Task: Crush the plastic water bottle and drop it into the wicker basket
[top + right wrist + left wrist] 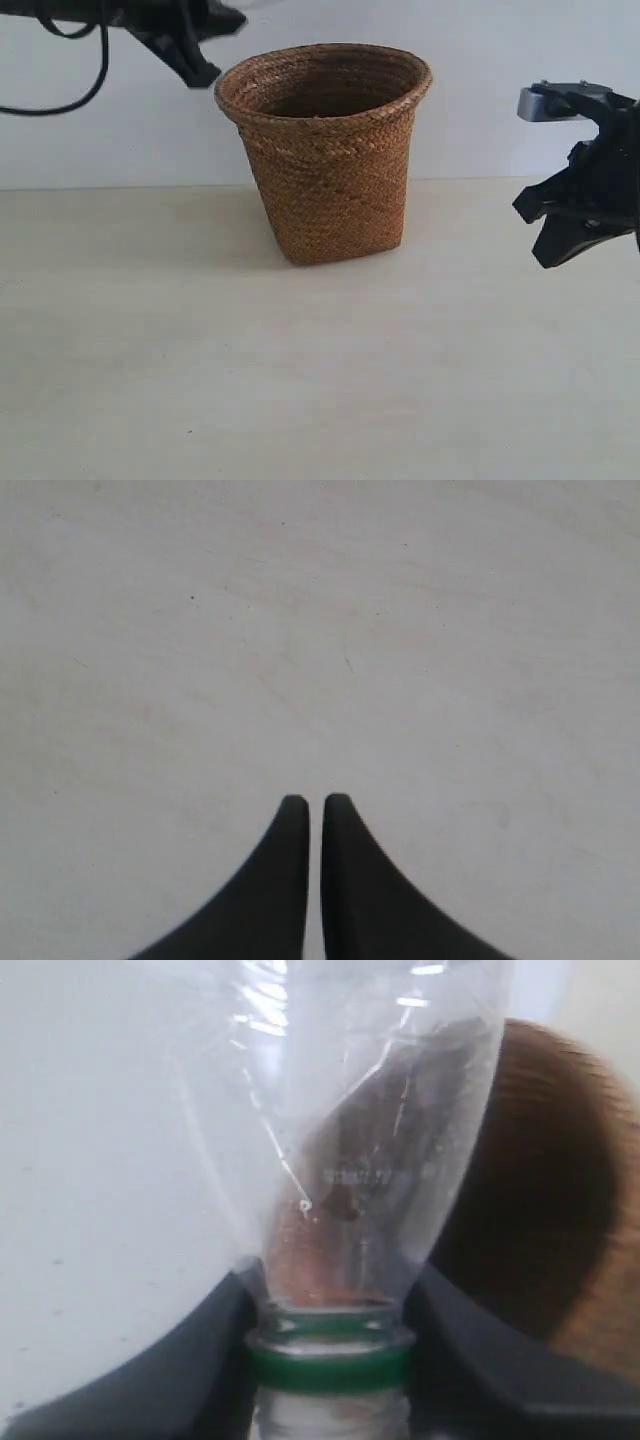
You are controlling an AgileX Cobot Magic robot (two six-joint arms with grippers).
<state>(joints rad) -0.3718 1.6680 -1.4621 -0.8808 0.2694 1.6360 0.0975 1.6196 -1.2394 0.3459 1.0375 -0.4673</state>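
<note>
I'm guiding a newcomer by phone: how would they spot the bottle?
Find the central wicker basket; the left gripper hangs beside its rim. In that gripper is the bottle: clear creased plastic with a green neck ring, the only see-through thing.

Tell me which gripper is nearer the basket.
Left. The left gripper, holding the bottle, hangs just beside the rim of the basket; the right gripper sits well off to its right, below rim height.

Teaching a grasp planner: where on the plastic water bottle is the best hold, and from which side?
Likely the neck of the plastic water bottle at the green ring, clamped from both sides, as the left gripper has it: the neck is narrow and looks stiff, while the clear body is thin and creased.
</note>
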